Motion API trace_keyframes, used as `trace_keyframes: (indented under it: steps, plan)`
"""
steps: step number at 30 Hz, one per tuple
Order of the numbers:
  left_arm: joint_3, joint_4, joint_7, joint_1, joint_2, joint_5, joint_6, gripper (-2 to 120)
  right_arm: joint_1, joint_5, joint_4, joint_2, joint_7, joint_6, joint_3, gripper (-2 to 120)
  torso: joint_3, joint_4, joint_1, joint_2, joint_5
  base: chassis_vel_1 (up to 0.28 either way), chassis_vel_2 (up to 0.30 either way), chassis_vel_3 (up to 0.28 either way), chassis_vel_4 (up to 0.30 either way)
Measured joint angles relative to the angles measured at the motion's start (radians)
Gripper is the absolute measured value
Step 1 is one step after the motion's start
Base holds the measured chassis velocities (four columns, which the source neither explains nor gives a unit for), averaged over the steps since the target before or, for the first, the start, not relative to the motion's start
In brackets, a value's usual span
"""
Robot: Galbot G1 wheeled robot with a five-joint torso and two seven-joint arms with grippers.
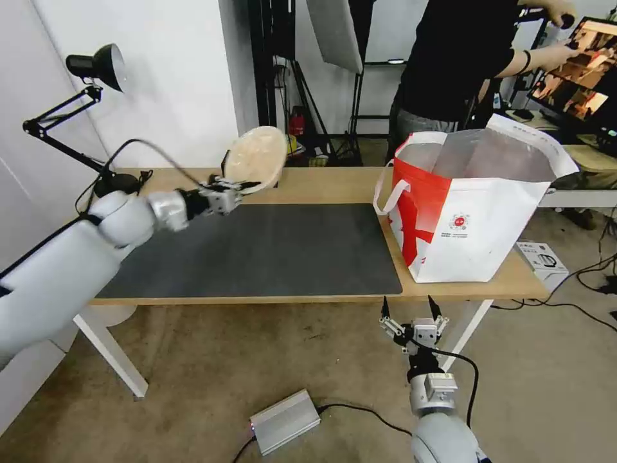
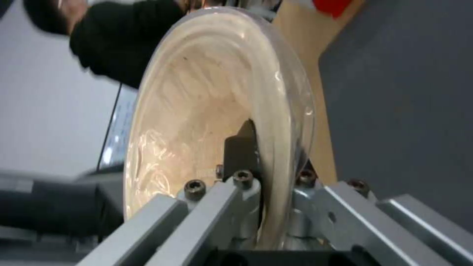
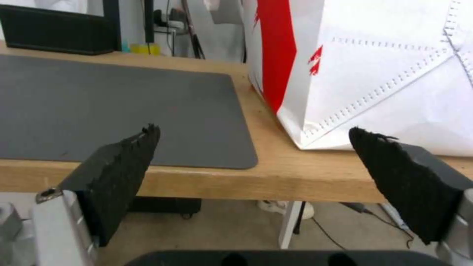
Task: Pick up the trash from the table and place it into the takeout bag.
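Observation:
My left gripper (image 1: 247,186) is shut on the rim of the shallow beige bowl (image 1: 256,159), a piece of the trash, and holds it tilted on edge above the back left of the table (image 1: 321,186). Up close the bowl (image 2: 207,111) shows its pale inside, with one dark finger (image 2: 241,151) pressed against it. The takeout bag (image 1: 469,212) stands open on the table's right end, white and red with silver lining. My right gripper (image 1: 410,307) hangs open below the table's front edge, in front of the bag (image 3: 374,70), with nothing between its fingers (image 3: 123,162).
A dark grey mat (image 1: 257,251) covers the table's middle. A black desk lamp (image 1: 96,64) stands at the back left. A black box (image 3: 59,33) sits at the mat's far side. A silver box (image 1: 285,421) and cables lie on the floor. A person stands behind the bag.

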Motion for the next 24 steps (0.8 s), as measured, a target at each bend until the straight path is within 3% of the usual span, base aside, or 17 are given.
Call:
trace_keyframes:
  steps: [4, 8, 13, 16, 20, 24]
  plan:
    - [0.095, 0.088, 0.006, -0.104, -0.113, 0.006, -0.002, 0, 0.007, -0.002, -0.009, 0.009, -0.001, 0.0, 0.002, 98, 0.0, -0.0001, 0.0, 0.0, 0.0, 0.0, 0.0, 0.0, 0.0]
    - [0.14, 0.162, 0.009, -0.165, -0.191, 0.014, -0.018, 0, 0.01, -0.001, -0.015, 0.012, -0.001, 0.0, 0.004, 98, 0.0, 0.0001, 0.0, 0.0, 0.0, 0.0, 0.0, 0.0, 0.0]
    - [0.167, 0.211, 0.013, -0.207, -0.252, 0.022, -0.029, 0, 0.011, 0.0, -0.016, 0.017, -0.001, 0.0, 0.006, 98, 0.0, -0.0001, 0.0, 0.0, 0.0001, 0.0, 0.0, 0.0, 0.0]
    - [0.183, 0.283, 0.024, -0.259, -0.337, 0.031, -0.042, 0, 0.014, 0.002, -0.018, 0.02, -0.002, 0.0, 0.007, 98, 0.0, -0.0002, 0.0, 0.0, 0.0002, 0.0, 0.0, 0.0, 0.0]
    - [0.175, 0.359, 0.032, -0.288, -0.398, 0.053, -0.06, 0, 0.016, 0.003, -0.019, 0.021, -0.002, -0.001, 0.01, 98, 0.0, 0.0, 0.0, 0.0, -0.0001, 0.0, 0.0, 0.0, 0.0]
    - [0.166, 0.375, 0.034, -0.297, -0.43, 0.066, -0.062, 0, 0.014, 0.003, -0.019, 0.024, -0.002, -0.001, 0.013, 98, 0.0, 0.0001, 0.0, 0.0, -0.0001, 0.0, 0.0, 0.0, 0.0]
